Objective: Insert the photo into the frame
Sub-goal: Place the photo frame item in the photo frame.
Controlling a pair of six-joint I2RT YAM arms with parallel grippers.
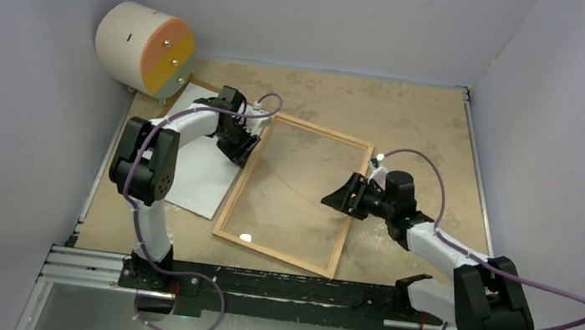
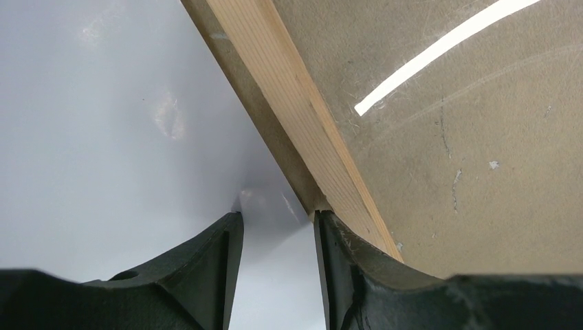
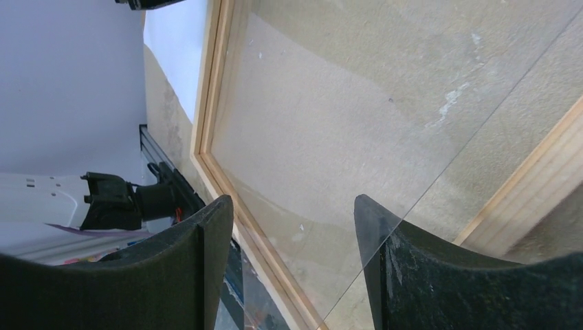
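The photo [image 1: 196, 172] lies white back up on the table, left of the frame [image 1: 274, 254]. The frame is thin light wood with a clear pane [image 1: 300, 216], lying flat at the centre. My left gripper [image 1: 242, 147] is low at the frame's left rail. In the left wrist view its jaws [image 2: 278, 216] stand a little apart over the photo [image 2: 103, 137], the right finger against the frame's wood [image 2: 289, 89]. My right gripper [image 1: 337, 197] props up the pane's right edge. In the right wrist view [image 3: 292, 203] a clear pane edge crosses the right finger [image 3: 385, 240].
A white cylinder with an orange and yellow face [image 1: 145, 50] stands at the back left. A brown corner [image 1: 203, 84] shows under the photo's far end. Grey walls close the table on three sides. A black rail [image 1: 258, 283] runs along the near edge.
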